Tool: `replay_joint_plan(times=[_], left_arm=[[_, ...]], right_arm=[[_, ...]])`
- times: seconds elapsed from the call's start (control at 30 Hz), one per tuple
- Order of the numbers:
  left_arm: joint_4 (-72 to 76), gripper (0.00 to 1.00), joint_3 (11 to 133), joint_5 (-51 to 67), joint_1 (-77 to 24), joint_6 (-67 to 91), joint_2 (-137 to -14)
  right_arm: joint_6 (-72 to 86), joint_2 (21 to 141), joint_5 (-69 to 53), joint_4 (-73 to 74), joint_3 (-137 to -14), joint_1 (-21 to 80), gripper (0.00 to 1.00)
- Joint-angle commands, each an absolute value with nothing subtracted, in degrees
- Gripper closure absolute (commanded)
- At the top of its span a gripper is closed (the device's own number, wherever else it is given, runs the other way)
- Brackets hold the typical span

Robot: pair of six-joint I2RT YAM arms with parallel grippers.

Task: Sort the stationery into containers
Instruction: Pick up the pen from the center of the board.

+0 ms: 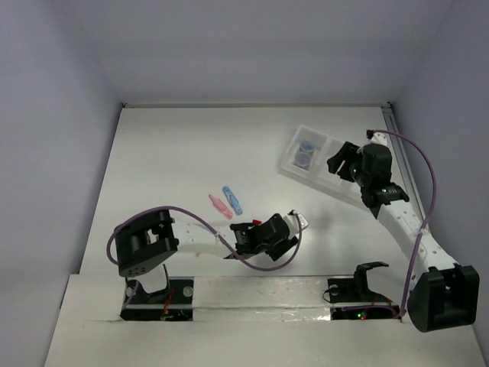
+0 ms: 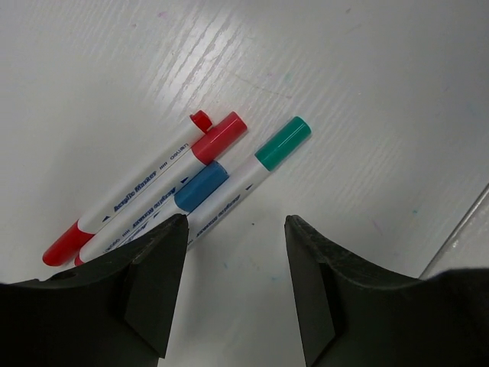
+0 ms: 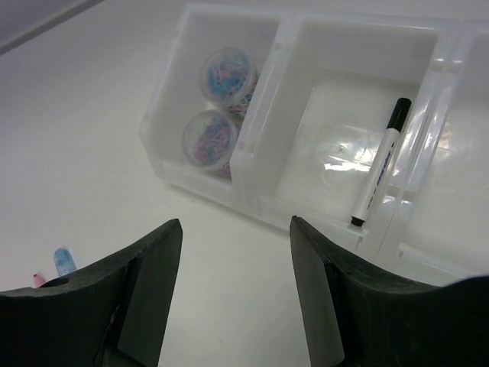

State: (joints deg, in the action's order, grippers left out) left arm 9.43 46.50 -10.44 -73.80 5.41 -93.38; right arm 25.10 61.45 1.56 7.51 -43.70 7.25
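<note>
The left gripper (image 2: 233, 283) hangs spread and empty over four thin white markers lying side by side and touching: two with red caps (image 2: 220, 135), one with a blue cap (image 2: 200, 187), one with a teal cap (image 2: 283, 143). Their barrels run under its left finger (image 2: 153, 283) rather than through the middle of the gap. Closing from here would likely clip the teal marker off-centre, catch two at once, or send the round barrels rolling apart. The right gripper (image 3: 235, 298), also spread and holding nothing, hovers before the translucent white three-compartment plastic tray (image 3: 263, 122). Two round clear tubs of small coloured pieces sit in one end compartment, and a black-capped white pen (image 3: 378, 164) lies in the middle one. A short chunky blue piece (image 1: 231, 199) and a pink one (image 1: 220, 205) lie on the table, well apart from the tray. A hurried reach for them could shove the light tray.
</note>
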Motion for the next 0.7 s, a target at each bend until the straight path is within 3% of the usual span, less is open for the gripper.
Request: replay_joint_plan(times=[0.0, 0.23, 0.4, 0.5, 0.67], left_arm=[[9.8, 0.49, 49.3, -12.3, -73.9, 3.0, -94.3], [11.2, 0.54, 49.2, -10.0, -72.8, 3.3, -97.0], [10.3, 0.69, 49.0, -8.9, -72.8, 3.5, -98.2], [10.1, 0.71, 49.0, -8.5, -72.8, 3.8, -98.5], [10.2, 0.88, 49.0, -8.0, -72.8, 4.0, -99.4]], right_arm=[[24.8, 59.6, -1.7, 6.9, -43.5, 7.5, 0.36], [24.6, 58.7, -2.3, 7.2, -43.0, 7.5, 0.36], [24.8, 58.6, -2.7, 7.9, -43.9, 7.5, 0.36], [24.9, 58.5, -3.3, 8.3, -44.3, 7.5, 0.36], [25.0, 56.7, -4.1, 9.4, -43.8, 7.5, 0.35]])
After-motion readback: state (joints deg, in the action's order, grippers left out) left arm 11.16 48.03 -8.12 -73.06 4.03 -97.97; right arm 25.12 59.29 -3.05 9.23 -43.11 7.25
